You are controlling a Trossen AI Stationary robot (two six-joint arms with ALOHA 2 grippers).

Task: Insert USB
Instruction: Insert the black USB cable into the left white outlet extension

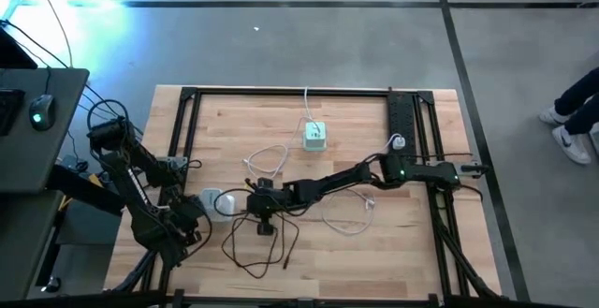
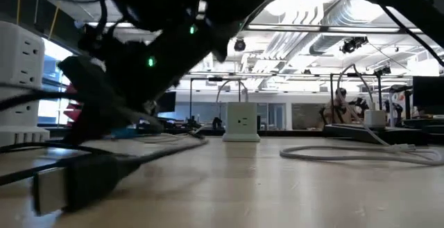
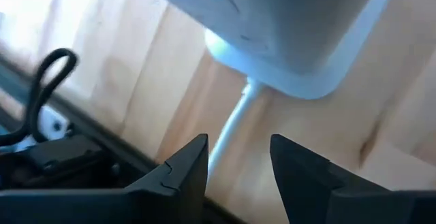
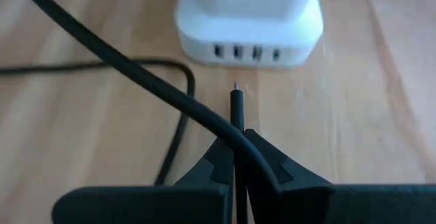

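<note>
Centrally, right gripper (image 4: 238, 157) fingers clench the black USB plug (image 4: 236, 105) facing the white charger block (image 4: 249, 21); left gripper (image 3: 238, 173) fingers straddle its white cord (image 3: 230, 132), ungripped. Misalignment could shove the block.

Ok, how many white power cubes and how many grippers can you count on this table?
White cubes: 2 (back cube, cube by the left arm)
Grippers: 2 (left gripper, right gripper)
Total: 4
</note>
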